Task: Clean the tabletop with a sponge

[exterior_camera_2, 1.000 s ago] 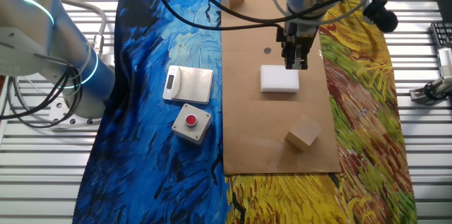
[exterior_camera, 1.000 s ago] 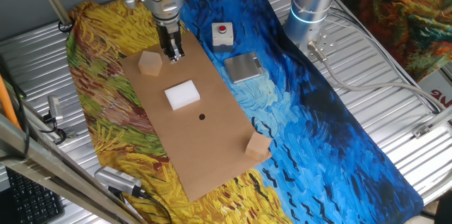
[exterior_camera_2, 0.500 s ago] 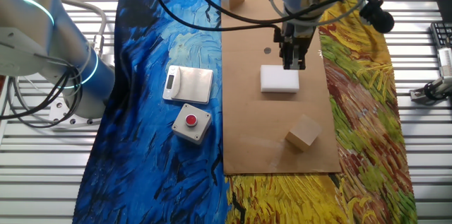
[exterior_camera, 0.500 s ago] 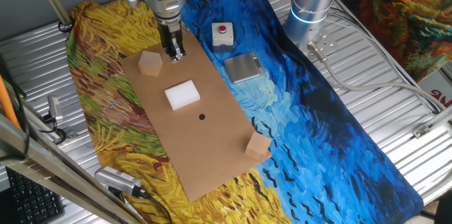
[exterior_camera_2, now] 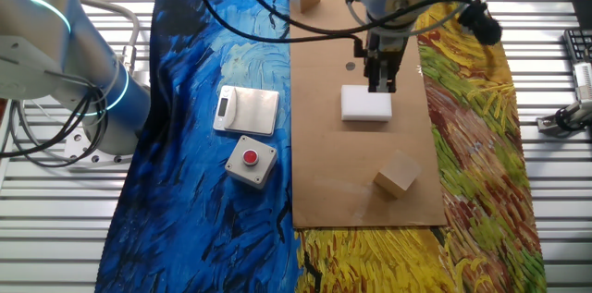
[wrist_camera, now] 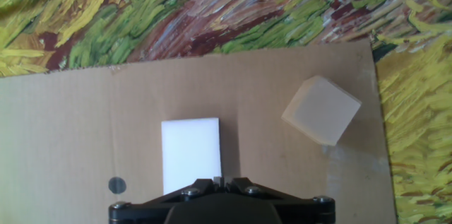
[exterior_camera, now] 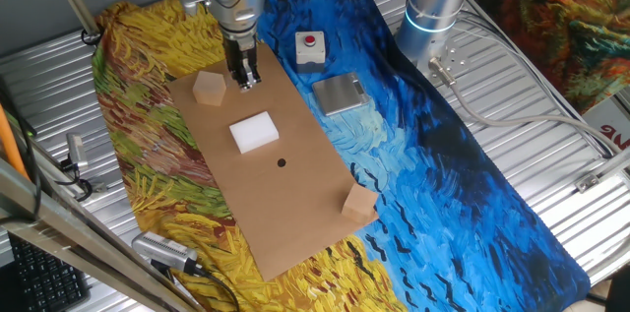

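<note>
Brown cardboard fills most of my hand view — the tabletop (wrist_camera: pixel 70 132), with the white sponge (wrist_camera: pixel 191 155) lying flat near its middle and the small black spot (wrist_camera: pixel 117 184) just beside it. From one fixed view I see the gripper (exterior_camera: pixel 243 78) hanging above the board, apart from the sponge (exterior_camera: pixel 254 132), its fingers drawn close together with nothing between them — whether they fully meet I cannot tell. One wooden cube (exterior_camera: pixel 209 88) sits near the gripper; another cube (exterior_camera: pixel 359 201) rests at the board's far corner. The board lies on the painted cloth (exterior_camera: pixel 463 174).
</note>
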